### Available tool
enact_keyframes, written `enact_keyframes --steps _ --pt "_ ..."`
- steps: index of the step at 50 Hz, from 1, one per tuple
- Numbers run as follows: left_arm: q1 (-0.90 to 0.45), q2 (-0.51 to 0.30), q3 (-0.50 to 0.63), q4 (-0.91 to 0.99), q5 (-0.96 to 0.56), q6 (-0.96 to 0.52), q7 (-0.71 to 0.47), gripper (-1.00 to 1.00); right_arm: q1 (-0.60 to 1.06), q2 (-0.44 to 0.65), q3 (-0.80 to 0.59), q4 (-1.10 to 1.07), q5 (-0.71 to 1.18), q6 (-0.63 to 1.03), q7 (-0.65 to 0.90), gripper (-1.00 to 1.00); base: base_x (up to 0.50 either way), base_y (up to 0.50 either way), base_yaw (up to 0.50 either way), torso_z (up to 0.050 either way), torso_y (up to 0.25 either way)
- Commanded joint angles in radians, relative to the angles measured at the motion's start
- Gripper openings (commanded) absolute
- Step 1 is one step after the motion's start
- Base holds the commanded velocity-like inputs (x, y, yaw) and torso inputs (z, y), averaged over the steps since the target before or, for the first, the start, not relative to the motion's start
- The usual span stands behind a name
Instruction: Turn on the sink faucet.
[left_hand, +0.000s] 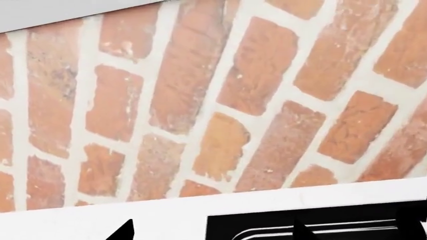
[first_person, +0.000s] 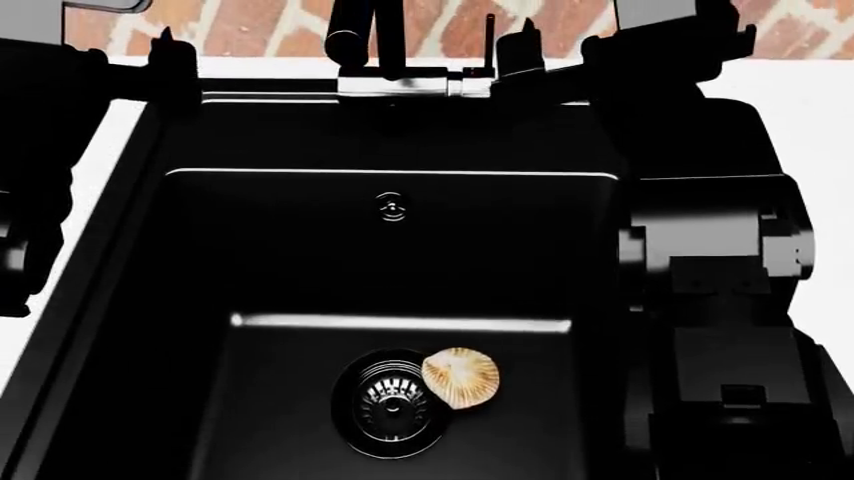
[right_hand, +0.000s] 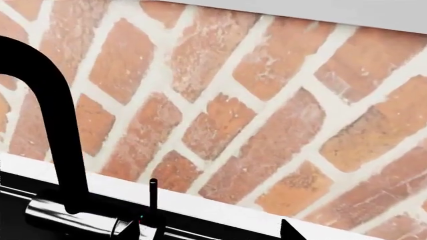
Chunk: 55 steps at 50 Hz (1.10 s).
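Sink faucet (first_person: 400, 75) sits centered at the back of the sink (first_person: 187, 300), against the brick wall (first_person: 441, 25). Your right gripper (first_person: 523, 62) is just beside the thin black lever (first_person: 490, 45), on its right; contact can't be confirmed. In the right wrist view two fingertips (right_hand: 288, 231) poke up apart, with the lever (right_hand: 153, 200) between them, so the right gripper looks released, not clamped on anything. Lever stands upright, long axis vertical. Spout (right_hand: 50, 115) rises from the silver base (right_hand: 73, 220) and curves over; in the head view its round nozzle (first_person: 344, 45) points toward you, over the basin. Base runs left-right along the back ledge.

Your left gripper (first_person: 171, 60) is at the sink's back left corner, well apart from the faucet; its tips (left_hand: 123, 232) show apart, looks released, holding nothing.

Sink holds a ribbed metal drain (first_person: 387, 400) with a tan scallop shell (first_person: 462, 378) touching its right rim. Overflow fitting (first_person: 391, 207) on the back wall. White counter (first_person: 94, 180) on both sides.
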Motion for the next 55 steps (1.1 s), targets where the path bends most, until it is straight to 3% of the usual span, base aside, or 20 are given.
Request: enact_keyframes --steps 1,8,14,19,32,39,55 --pt "0.006 0.001 -0.007 0.0 -0.003 -0.006 0.004 1.0 -0.007 0.006 0.008 -0.001 0.004 -0.003 -0.016 1.0 0.0 0.0 0.0 0.0 0.0" --pt "0.009 -0.001 0.0 0.0 0.007 -0.009 0.002 1.0 -0.022 0.002 -0.001 -0.028 0.005 0.026 -0.061 1.0 0.0 0.0 0.0 0.0 0.0" --pt "0.01 -0.004 -0.011 0.0 -0.002 -0.017 0.011 1.0 -0.137 0.026 0.003 -0.356 0.024 0.261 -0.086 1.0 0.0 0.0 0.0 0.0 0.0" --pt "0.014 0.003 -0.012 0.0 -0.001 -0.015 0.005 1.0 -0.171 0.024 0.0 -0.461 0.04 0.339 -0.112 1.0 0.0 0.0 0.0 0.0 0.0" --pt "0.023 -0.006 -0.016 0.0 -0.001 -0.016 0.019 1.0 -0.117 -0.009 -0.012 -0.298 0.043 0.215 -0.114 1.0 0.0 0.0 0.0 0.0 0.0" --pt "0.016 -0.005 -0.021 0.0 -0.002 -0.015 0.018 1.0 -0.012 -0.044 -0.027 -0.006 0.028 0.032 -0.094 1.0 0.0 0.0 0.0 0.0 0.0" --pt "0.035 -0.006 -0.021 0.0 0.002 -0.008 0.027 1.0 -0.012 -0.059 0.025 0.001 0.025 0.067 -0.035 1.0 0.0 0.0 0.0 0.0 0.0"
